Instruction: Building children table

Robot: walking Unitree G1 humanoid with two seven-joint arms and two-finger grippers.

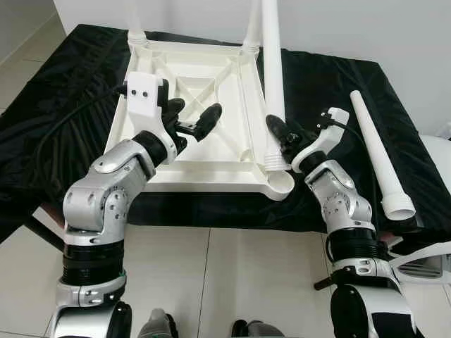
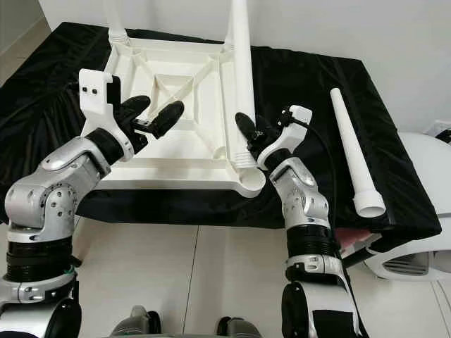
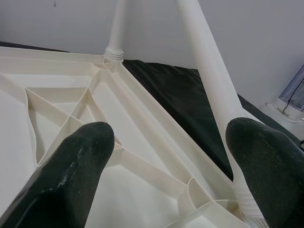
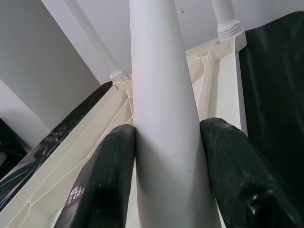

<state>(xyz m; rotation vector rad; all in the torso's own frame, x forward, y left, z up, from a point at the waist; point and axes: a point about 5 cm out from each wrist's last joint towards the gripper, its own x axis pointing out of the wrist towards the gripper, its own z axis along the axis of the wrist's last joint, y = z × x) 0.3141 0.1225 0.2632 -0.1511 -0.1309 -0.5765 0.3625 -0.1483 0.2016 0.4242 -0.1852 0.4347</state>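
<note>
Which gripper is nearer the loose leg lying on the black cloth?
Right. The right gripper grips the standing leg, beside the loose leg; the left gripper hovers over the upturned tabletop, farther away.

White tabletop [image 1: 204, 105] lies upside-down — legs [image 1: 272, 70] upright, one leg [image 1: 377, 151] loose beside.

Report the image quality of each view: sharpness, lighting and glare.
Left eye view: sharp, evenly lit, soft sheen on the black cloth. Right eye view: the same, no motion blur. Left wrist view: bright, with the left tool fingertips soft-edged up close. Right wrist view: the table leg looks washed out between the right tool fingers.
</note>
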